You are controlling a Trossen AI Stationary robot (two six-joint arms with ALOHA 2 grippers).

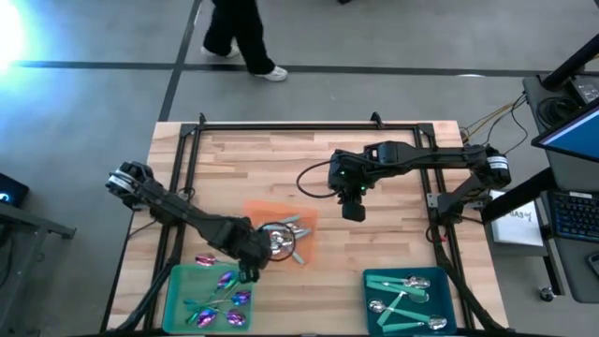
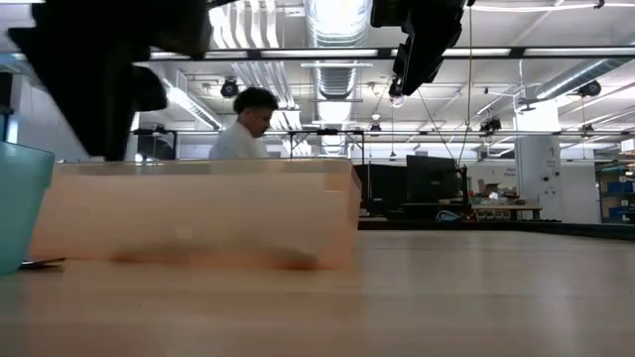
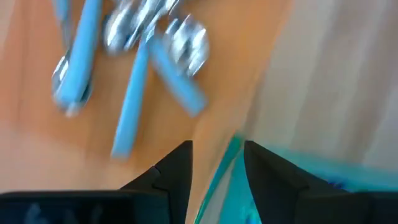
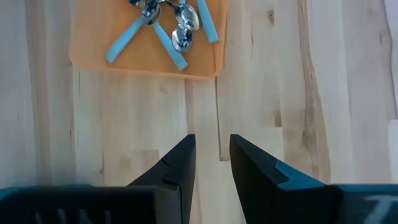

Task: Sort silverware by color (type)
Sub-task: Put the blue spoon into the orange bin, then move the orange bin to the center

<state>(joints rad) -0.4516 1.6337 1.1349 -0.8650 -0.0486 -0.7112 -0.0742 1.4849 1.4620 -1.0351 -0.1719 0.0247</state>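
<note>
On the table's near edge sit two teal trays: the left teal tray (image 1: 178, 281) holds purple-bowled spoons (image 1: 225, 300), the right teal tray (image 1: 447, 281) holds silver-bowled spoons w/ teal handles (image 1: 402, 300). Between them, slightly further back, the orange tray (image 1: 257, 212) holds the unsorted remainder: light-blue-handled spoons (image 4: 163, 25) w/ silver bowls, lying crossed in a loose pile. Left gripper (image 1: 251, 271) hangs at the boundary between orange tray and left teal tray; per the left wrist view its jaws stand narrowly apart and nothing sits between them. Right gripper (image 1: 354, 208) hovers over bare wood just beside the orange tray, approx. mid-table, jaws narrowly parted, also empty. Step in hand, as judged: a pick from the orange pile, neither arm loaded yet. Next move calls for: select one spoon w/ a free handle at the pile's edge, align jaws across the handle, descend, close. Caution: handles overlap, so a grab at the crossing pt. may lift two. Dest. for light-blue items cannot be determined.
</note>
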